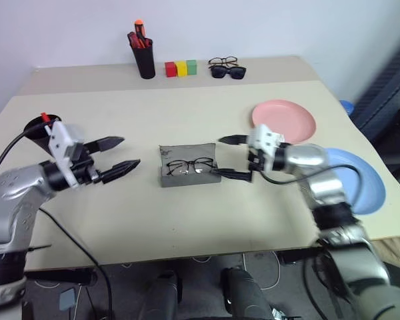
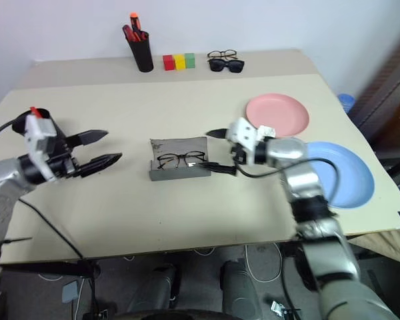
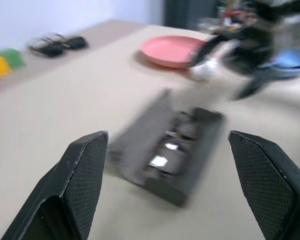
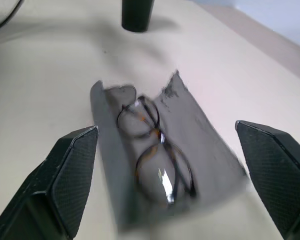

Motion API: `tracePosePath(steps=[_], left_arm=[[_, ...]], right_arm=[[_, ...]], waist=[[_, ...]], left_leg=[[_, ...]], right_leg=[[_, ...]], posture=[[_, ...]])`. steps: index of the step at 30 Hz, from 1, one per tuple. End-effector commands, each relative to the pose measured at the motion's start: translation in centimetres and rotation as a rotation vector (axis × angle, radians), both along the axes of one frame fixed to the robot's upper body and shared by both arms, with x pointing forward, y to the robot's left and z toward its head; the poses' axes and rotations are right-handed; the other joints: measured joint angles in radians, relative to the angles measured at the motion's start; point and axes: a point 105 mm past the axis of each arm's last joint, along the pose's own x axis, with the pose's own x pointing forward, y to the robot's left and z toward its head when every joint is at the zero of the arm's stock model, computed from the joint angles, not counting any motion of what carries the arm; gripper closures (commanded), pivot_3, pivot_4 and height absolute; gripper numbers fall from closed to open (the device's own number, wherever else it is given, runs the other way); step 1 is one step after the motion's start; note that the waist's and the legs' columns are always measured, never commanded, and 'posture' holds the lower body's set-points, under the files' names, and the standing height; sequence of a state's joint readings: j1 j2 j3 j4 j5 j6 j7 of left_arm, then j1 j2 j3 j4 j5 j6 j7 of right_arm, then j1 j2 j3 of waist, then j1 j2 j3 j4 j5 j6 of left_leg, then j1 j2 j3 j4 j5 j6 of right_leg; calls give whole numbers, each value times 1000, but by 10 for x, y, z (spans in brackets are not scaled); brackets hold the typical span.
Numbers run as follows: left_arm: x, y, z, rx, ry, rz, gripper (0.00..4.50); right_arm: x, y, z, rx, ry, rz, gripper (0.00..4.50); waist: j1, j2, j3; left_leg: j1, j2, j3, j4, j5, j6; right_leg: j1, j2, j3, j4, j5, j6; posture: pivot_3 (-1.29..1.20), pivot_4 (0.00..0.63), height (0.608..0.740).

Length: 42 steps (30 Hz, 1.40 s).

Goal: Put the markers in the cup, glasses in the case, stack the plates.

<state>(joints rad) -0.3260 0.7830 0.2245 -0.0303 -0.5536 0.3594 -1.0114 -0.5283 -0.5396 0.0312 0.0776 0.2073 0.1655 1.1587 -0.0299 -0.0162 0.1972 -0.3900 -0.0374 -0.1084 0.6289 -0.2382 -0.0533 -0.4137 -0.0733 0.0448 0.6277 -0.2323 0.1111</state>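
Note:
The grey case (image 1: 190,176) lies open in the middle of the table, and the wire-frame glasses (image 1: 190,167) rest inside it, lenses up (image 4: 155,150). Just right of the case, my right gripper (image 1: 219,156) hangs open with nothing between its fingers. My left gripper (image 1: 131,151) is open too, empty, left of the case and pointing toward it. Behind the left hand stands the black cup (image 1: 35,127), partly hidden, with a red marker cap (image 1: 45,117) poking up at its rim. The pink plate (image 1: 285,119) and the blue plate (image 1: 363,180) lie side by side at the right.
Along the back edge stand a black pen holder (image 1: 145,57) with red and orange pens, three coloured blocks (image 1: 180,68) and black sunglasses (image 1: 228,71) beside another pair of spectacles. The blue plate lies close to the table's right front edge.

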Motion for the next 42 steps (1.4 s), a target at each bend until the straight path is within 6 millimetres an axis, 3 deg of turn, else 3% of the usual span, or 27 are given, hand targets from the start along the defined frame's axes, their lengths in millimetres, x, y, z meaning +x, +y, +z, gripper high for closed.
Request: tracePosePath(steps=[1, 4, 7, 13, 20, 26, 33, 38, 40, 42], left_arm=[[19, -1, -5, 55, 5, -37, 1350], [53, -10, -2, 85, 11, -47, 2805], [81, -21, 0, 137, 10, -51, 4410], [111, -42, -5, 298, 47, -62, 4461], [116, -80, -25, 515, 110, -168, 4461], [97, -110, -26, 514, 218, -392, 4461], [70, -108, -36, 531, 428, -587, 4461], [56, -103, -73, 570, 492, -622, 4461], [54, -101, -74, 553, 471, -627, 4461], [57, -105, -61, 487, 440, -617, 4461]], right_arm=[[-29, -33, 4, -41, -12, -140, 0], [-64, -75, -13, -74, 63, -343, 0], [-92, -95, -24, -104, 99, -465, 0], [-130, -113, -33, -141, 142, -592, 0], [-138, -115, -30, -95, 113, -658, 0], [-134, -107, -30, -67, 102, -647, 0], [-122, -108, -26, -28, 85, -668, 0], [-113, -107, -25, 15, 88, -688, 0], [-112, -106, -25, 28, 99, -681, 0], [-111, -109, -23, 38, 102, -685, 0]], waist=[[11, 0, 0], [26, -1, 0], [21, -1, 0], [9, -5, 0], [20, -7, 1], [18, -9, 1], [13, -9, 1], [15, -8, 1], [17, -7, 0], [17, -6, -1]], left_leg=[[0, 0, 0, 0, 0, 0], [-2, 0, 0, 1, 0, 0], [-3, -1, 1, 3, 0, 0], [-1, -1, 7, 4, 0, 1], [-3, -2, 5, 3, -1, 2], [-4, -2, 5, 3, -2, 3], [-2, -2, 5, 3, -2, 3], [-1, -2, 5, 3, -2, 3], [-1, -2, 4, 3, -2, 3], [-1, -2, 4, 3, -2, 3]], right_leg=[[0, 0, 0, 0, 0, 0], [0, 0, -2, -1, -1, 1], [1, -1, -1, -4, -2, 2], [5, -5, 0, -10, -1, 5], [4, -5, -1, -12, -1, 10], [4, -6, -2, -13, -1, 11], [5, -6, -2, -11, -1, 11], [5, -6, -1, -10, -1, 10], [6, -6, -1, -10, -1, 10], [6, -6, -1, -10, -1, 10]], posture=[[0, 150, 740], [0, 150, 740], [0, 150, 740], [0, 150, 740], [0, 150, 740], [0, 150, 740], [0, 150, 740], [0, 150, 740], [0, 150, 740], [0, 150, 740]])
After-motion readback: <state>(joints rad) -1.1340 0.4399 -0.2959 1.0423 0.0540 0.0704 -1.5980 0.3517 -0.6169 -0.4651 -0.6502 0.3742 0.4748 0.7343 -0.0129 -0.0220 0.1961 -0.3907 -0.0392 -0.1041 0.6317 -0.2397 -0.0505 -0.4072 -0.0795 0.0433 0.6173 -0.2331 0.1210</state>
